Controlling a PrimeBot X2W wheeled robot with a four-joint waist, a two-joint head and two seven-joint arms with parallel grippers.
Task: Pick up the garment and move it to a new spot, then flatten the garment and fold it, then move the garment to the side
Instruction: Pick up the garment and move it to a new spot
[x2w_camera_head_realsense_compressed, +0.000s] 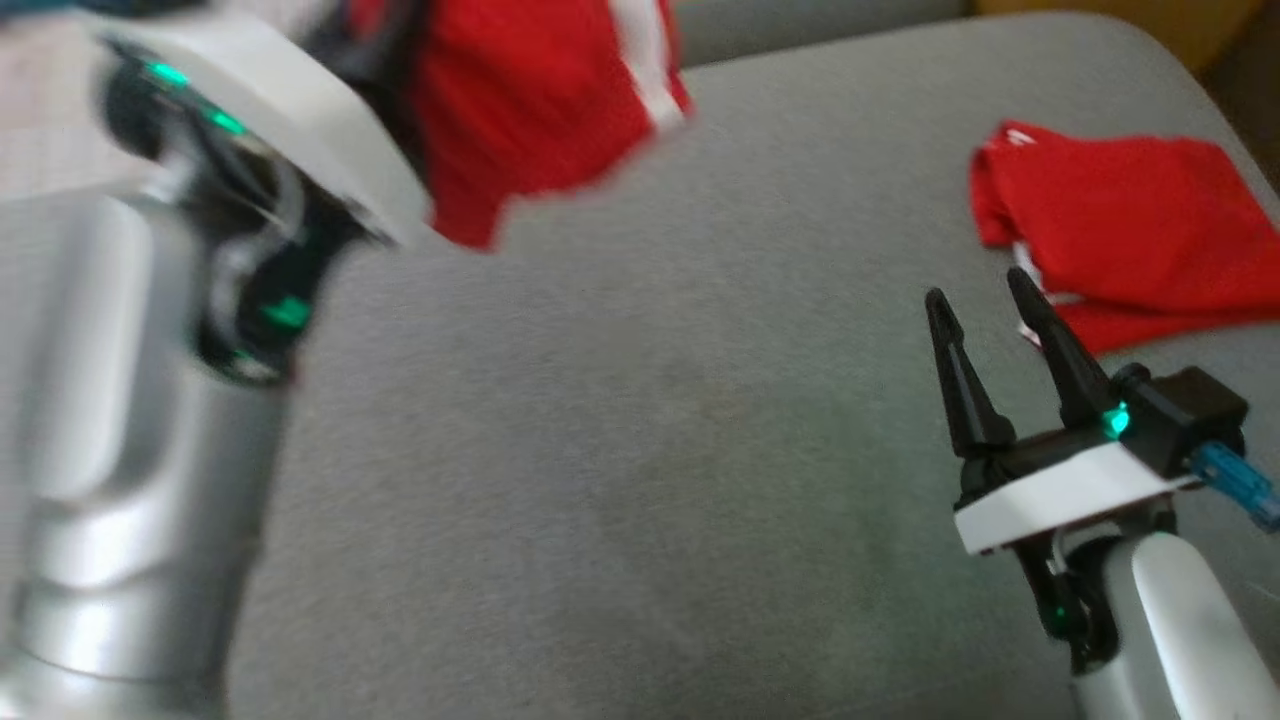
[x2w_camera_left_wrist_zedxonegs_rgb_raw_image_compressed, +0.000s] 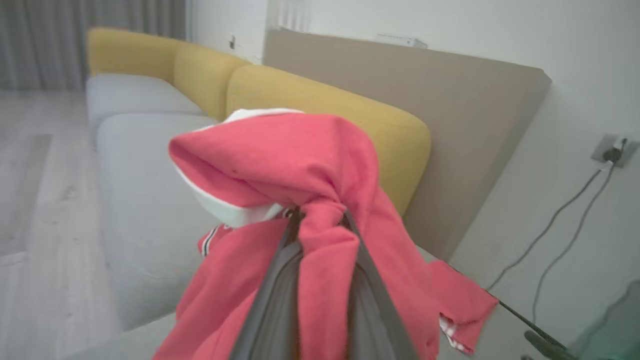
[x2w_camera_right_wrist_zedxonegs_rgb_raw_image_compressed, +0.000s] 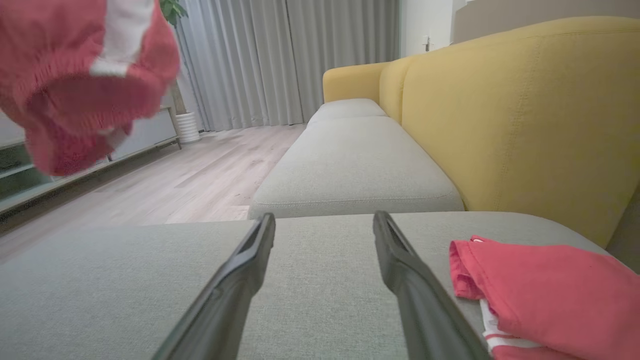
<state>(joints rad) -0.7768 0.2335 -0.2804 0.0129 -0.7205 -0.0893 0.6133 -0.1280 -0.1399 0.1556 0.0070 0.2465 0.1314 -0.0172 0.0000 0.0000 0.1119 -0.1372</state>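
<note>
A red garment (x2w_camera_head_realsense_compressed: 530, 100) with white stripes hangs in the air at the upper left, bunched and drooping. My left gripper (x2w_camera_left_wrist_zedxonegs_rgb_raw_image_compressed: 320, 220) is shut on the garment (x2w_camera_left_wrist_zedxonegs_rgb_raw_image_compressed: 300, 165), whose cloth is pinched between the two fingertips. The hanging garment (x2w_camera_right_wrist_zedxonegs_rgb_raw_image_compressed: 75, 75) also shows at the top left of the right wrist view. My right gripper (x2w_camera_head_realsense_compressed: 985, 285) stands open over the grey cushion at the right, with nothing between its fingers (x2w_camera_right_wrist_zedxonegs_rgb_raw_image_compressed: 245, 260).
A second red garment (x2w_camera_head_realsense_compressed: 1130, 225) lies folded on the grey seat cushion (x2w_camera_head_realsense_compressed: 650, 400) at the right, just beyond my right fingertips. Yellow backrests (x2w_camera_right_wrist_zedxonegs_rgb_raw_image_compressed: 500, 115) run along the sofa. Wooden floor (x2w_camera_right_wrist_zedxonegs_rgb_raw_image_compressed: 190, 170) lies to the left.
</note>
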